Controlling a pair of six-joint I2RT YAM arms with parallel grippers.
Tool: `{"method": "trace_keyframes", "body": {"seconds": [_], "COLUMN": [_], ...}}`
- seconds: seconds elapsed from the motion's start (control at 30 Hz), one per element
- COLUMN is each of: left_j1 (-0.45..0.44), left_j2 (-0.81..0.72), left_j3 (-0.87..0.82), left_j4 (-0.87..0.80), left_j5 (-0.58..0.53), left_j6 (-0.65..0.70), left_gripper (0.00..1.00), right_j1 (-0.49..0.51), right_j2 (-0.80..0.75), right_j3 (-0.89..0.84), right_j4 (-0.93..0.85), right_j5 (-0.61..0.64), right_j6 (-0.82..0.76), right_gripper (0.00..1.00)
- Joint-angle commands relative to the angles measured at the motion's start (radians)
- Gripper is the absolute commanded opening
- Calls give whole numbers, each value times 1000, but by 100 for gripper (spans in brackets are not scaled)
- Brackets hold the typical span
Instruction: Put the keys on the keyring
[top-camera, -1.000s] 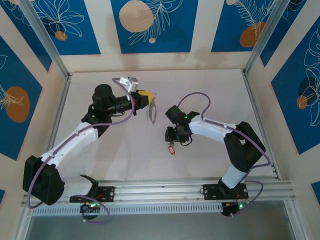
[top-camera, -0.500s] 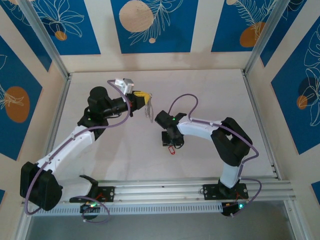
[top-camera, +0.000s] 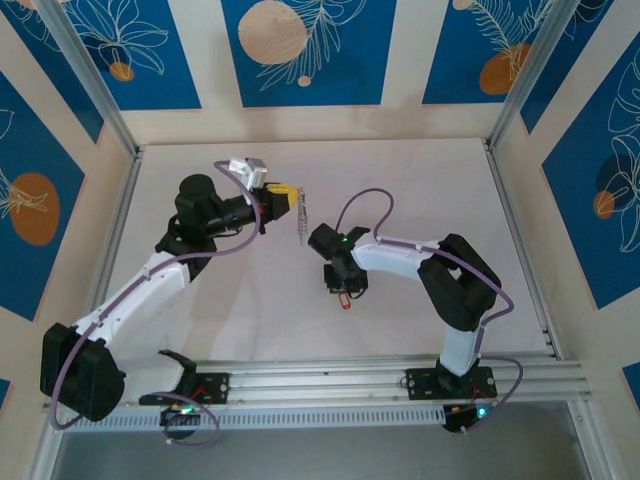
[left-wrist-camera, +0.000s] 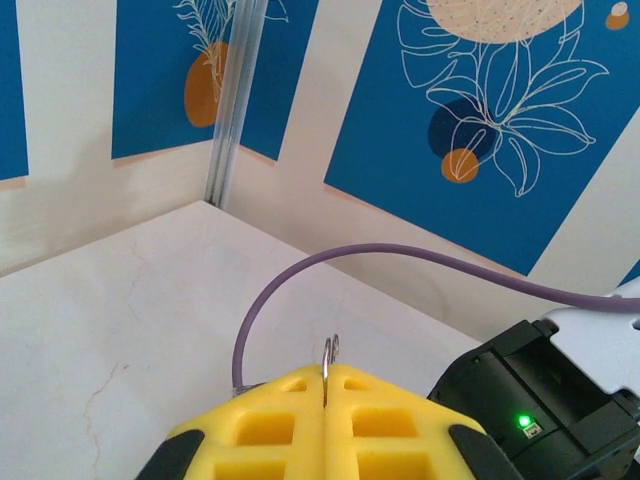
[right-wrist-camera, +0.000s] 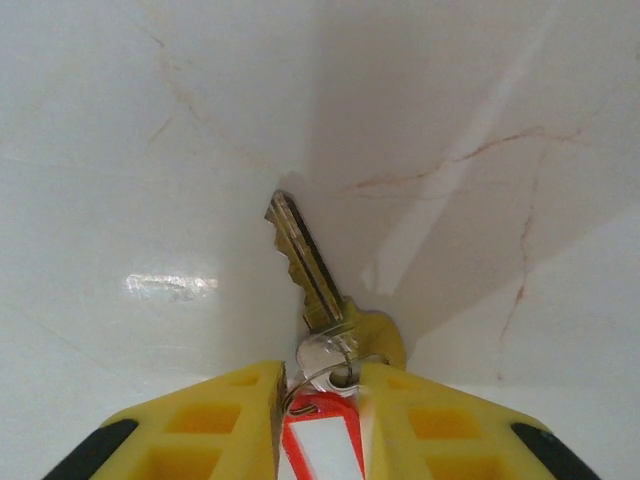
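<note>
Keys likely light, stiff and slick, lying on the table, red tag between part-open jaws of the right gripper, probably best held by that flat tag, thin keyring nearby clamped edge-on in the fully closed left gripper

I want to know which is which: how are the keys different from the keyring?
The keyring is a thin grey loop; the keys are a metal key with a red tag. The keyring is pinched in the shut left gripper, above the table; the keys rest on the table between the right gripper fingers. Both are metal.
</note>
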Motion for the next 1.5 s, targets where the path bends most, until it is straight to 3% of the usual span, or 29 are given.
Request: {"method": "trace_keyframes", "body": {"seconds": [0.0,0.57,0.77,1.13,1.3,1.47], "left_j1": [14,14,14,13,13,14], "left_j2": [-8,-8,-10,-8,-3,-5], "left_j3": [-3,-4,-6,-6,-4,-4], "left_j4": [55,61,63,71,75,74], "left_j5": [29,37,38,44,47,49], "left_j6": [-19,-29,-30,-37,-42,-45], "left_gripper": [0,0,0,0,0,0], "right_j1": [2,-19,-19,-21,-29,-27], "right_j2": [4,1,-7,-44,-65,-85], "right_j3": [22,22,16,-12,-23,-33], "right_j4": [-19,17,17,22,25,29], "right_j5": [16,-14,-19,-23,-22,-31], "right_j6": [11,5,2,3,-10,-25], "right_gripper": [25,29,22,0,0,14]}}
